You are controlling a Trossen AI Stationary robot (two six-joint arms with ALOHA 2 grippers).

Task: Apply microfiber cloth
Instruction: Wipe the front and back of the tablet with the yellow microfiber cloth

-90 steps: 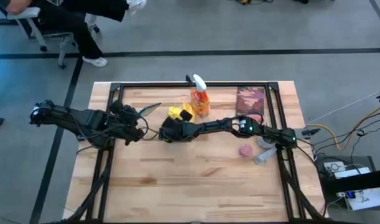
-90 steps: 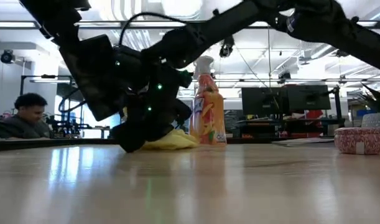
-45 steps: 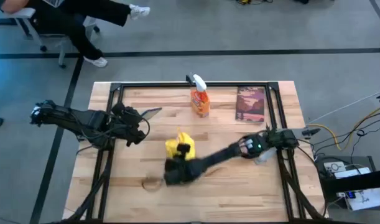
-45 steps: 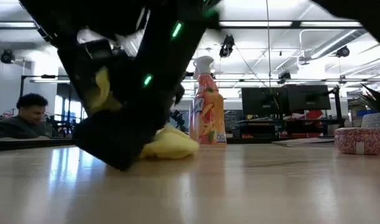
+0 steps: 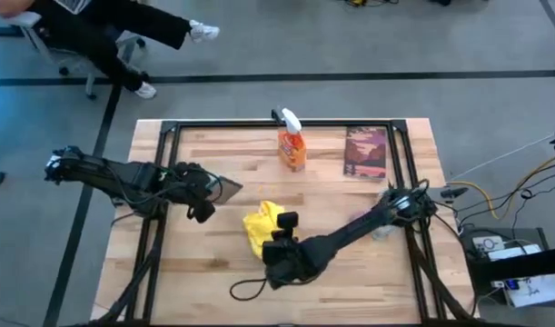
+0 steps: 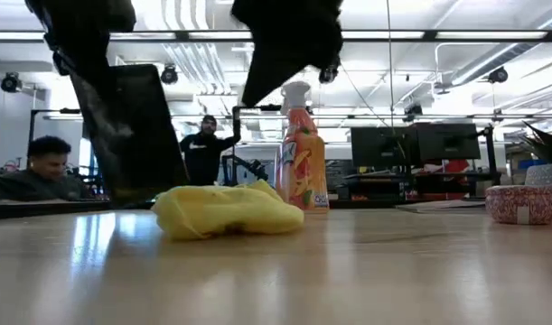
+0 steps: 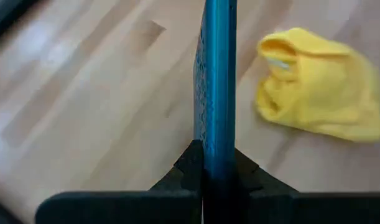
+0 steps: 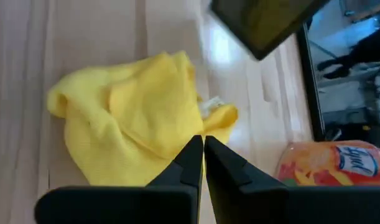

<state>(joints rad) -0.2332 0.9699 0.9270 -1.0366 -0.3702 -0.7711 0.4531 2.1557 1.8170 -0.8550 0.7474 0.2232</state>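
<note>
lying crumpled on the worktop [image 5: 350, 272], the microfiber cloth [image 5: 262, 224] sits toward the front from the orange spray bottle [image 5: 292, 145], free of both arms. right tool [image 5: 284, 238] hovers just beside the cloth on its front side, fingers pressed together with nothing between them. left tool [image 5: 203, 189] is off to the cloth's left, pinching a black tablet [image 5: 224, 187] edge-on between its fingers. a book [image 5: 365, 152] lies right of the bottle. people show in the room behind.

An open-plan robotics lab: a wooden desk [image 5: 213, 272] on grey floor, monitors [image 6: 411, 144], ceiling strip lights [image 6: 438, 36], seated person [image 6: 41, 171].
</note>
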